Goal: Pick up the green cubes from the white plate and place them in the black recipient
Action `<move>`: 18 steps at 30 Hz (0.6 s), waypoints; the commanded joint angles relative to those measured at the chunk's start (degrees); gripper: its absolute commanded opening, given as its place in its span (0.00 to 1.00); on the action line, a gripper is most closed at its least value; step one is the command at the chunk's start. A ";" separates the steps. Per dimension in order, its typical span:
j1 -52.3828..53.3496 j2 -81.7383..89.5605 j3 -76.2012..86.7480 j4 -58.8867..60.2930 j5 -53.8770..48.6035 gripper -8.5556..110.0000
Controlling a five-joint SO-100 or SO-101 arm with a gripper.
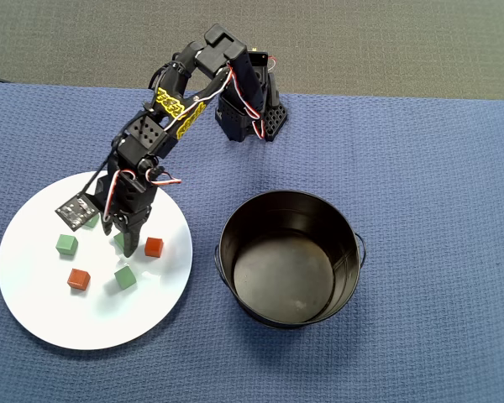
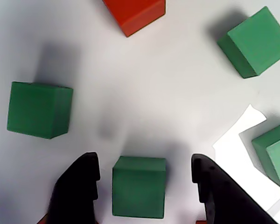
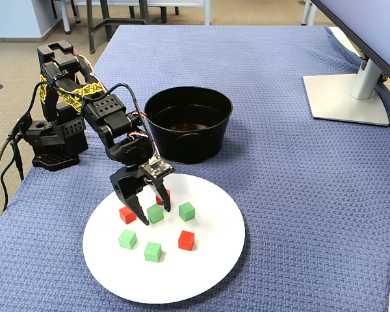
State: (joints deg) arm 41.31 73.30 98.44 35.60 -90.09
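Observation:
My gripper (image 2: 144,163) is open and low over the white plate (image 2: 144,93). Its black fingers (image 2: 79,186) straddle one green cube (image 2: 139,186), with a gap on each side. The fixed view shows the same cube (image 3: 156,213) between the fingertips of the gripper (image 3: 156,214). Three more green cubes lie loose on the plate (image 3: 208,273): one (image 3: 186,210) to the right of the gripper, and two (image 3: 127,238) (image 3: 153,251) nearer the camera. The black recipient (image 1: 290,315) stands empty to the right of the plate (image 1: 34,285) in the overhead view.
Red cubes (image 3: 127,214) (image 3: 186,240) lie among the green ones, and a third (image 3: 162,195) is half hidden behind the gripper. The arm's base (image 3: 52,140) sits at the table's left edge. A monitor stand (image 3: 348,97) is at the far right on the blue cloth.

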 commanded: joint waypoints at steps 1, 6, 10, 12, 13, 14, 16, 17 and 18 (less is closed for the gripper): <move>-1.67 0.44 0.09 -2.99 1.76 0.21; -2.46 0.26 1.41 -3.87 2.55 0.21; -2.99 0.26 1.67 -4.04 3.78 0.20; -3.08 0.62 2.20 -4.04 3.60 0.20; -3.08 0.79 2.64 -4.04 3.52 0.19; -3.16 1.05 2.99 -4.04 3.43 0.19; -3.34 1.58 3.78 -4.04 3.60 0.19; -3.43 1.85 4.13 -4.04 3.60 0.19; -3.52 2.11 4.66 -4.22 3.60 0.19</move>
State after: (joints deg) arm 39.11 73.30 102.48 32.78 -87.36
